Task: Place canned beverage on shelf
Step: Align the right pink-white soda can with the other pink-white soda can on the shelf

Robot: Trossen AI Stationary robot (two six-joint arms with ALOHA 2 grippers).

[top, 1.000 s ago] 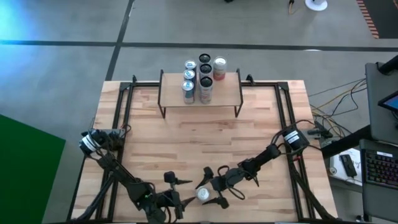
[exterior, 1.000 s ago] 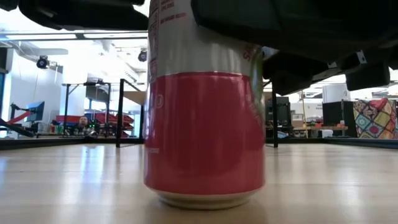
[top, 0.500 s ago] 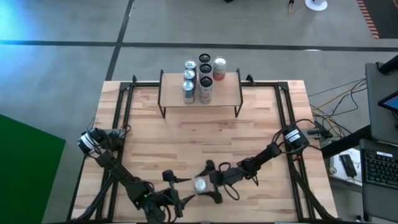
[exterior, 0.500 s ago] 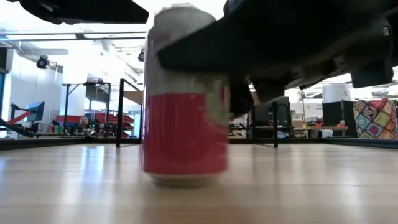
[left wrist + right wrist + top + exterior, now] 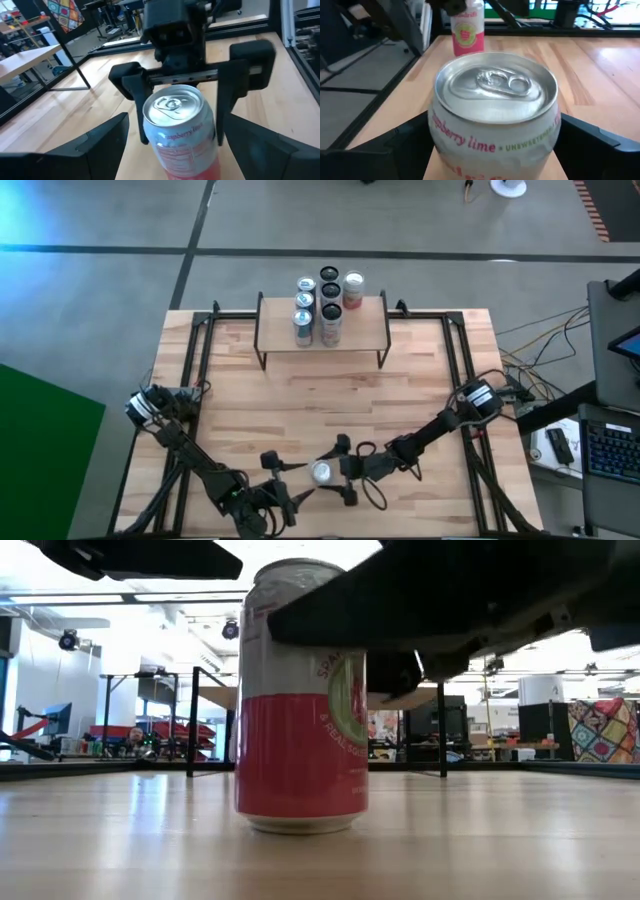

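Wooden bench [image 5: 330,420] planks fill the scene, with grey floor around them. Near the front edge stands the can [image 5: 322,472], upright on the bench, pink below and silver above, its pull-tab lid facing up. The right gripper [image 5: 343,470] has its fingers spread to either side of the can; the left wrist view shows both dark fingers flanking the can's sides with a slight gap, so it brackets the can and is not squeezing it. The left gripper [image 5: 287,481] sits just beside the can on the opposite side, fingers spread wide and holding nothing. Farther back, at the far edge of the bench, stands the shelf [image 5: 322,330], a light plank on thin black legs, well apart from the can. Seven other cans [image 5: 323,305] stand clustered on its top.
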